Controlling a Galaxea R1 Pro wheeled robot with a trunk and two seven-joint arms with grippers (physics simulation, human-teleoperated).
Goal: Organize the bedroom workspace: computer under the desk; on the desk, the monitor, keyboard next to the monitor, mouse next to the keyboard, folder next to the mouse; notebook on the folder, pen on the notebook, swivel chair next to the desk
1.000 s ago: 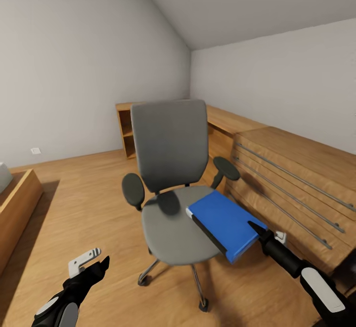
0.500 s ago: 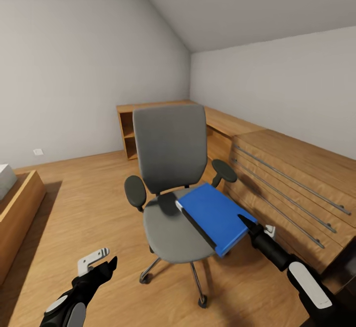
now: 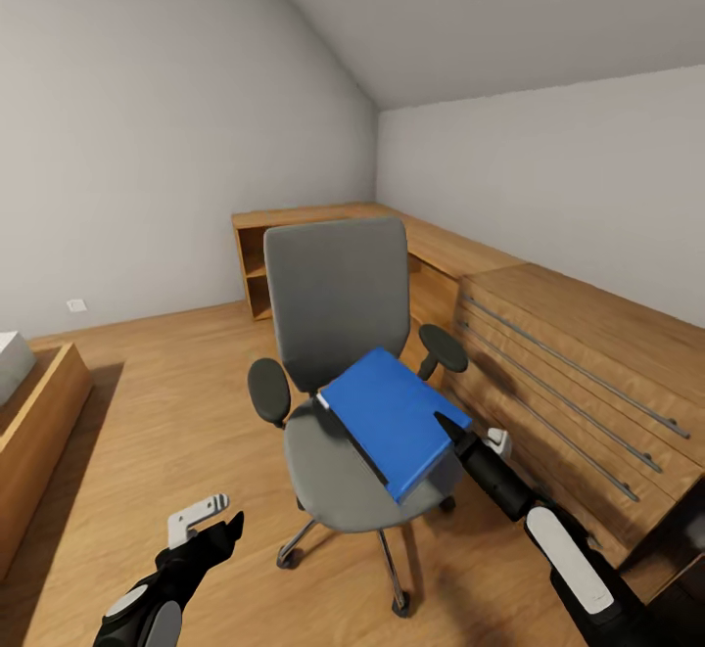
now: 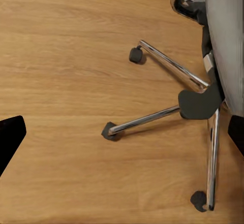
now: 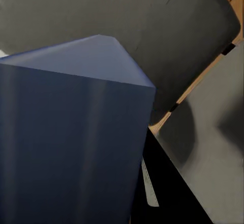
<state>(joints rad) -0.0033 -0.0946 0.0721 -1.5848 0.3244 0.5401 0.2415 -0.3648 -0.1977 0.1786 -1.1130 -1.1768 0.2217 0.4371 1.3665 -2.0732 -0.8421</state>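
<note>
Black and grey, the left end effector (image 3: pixel 211 522) hangs low over the wooden floor (image 3: pixel 147 402) at the near left, touching nothing; its white finger (image 3: pixel 196 512) and dark finger stand wide apart, so it is wide open, with nothing between them. In the left wrist view the floor lies below it, along with the chrome star base (image 4: pixel 175 94) and black casters of the swivel chair (image 3: pixel 343 353).

Across on the near right, the right end effector (image 3: pixel 452 432) reaches in from its black and white arm and grips the folder (image 3: pixel 392 417) at that cover's near right edge. The bright blue folder is tilted, its far corner raised toward the backrest, its dark strip along the left edge; it sits over the right part of the grey seat (image 3: pixel 328 466), and whether its lower edge touches the cushion I cannot tell. In the right wrist view the folder (image 5: pixel 71 132) looms close against the chair's grey upholstery (image 5: pixel 127 26).

Beyond, the chair stands on the floor just beside a light wooden drawer unit (image 3: pixel 578 383) with long silver handles, and a wooden counter (image 3: pixel 323 226) runs into the room's far corner.
</note>
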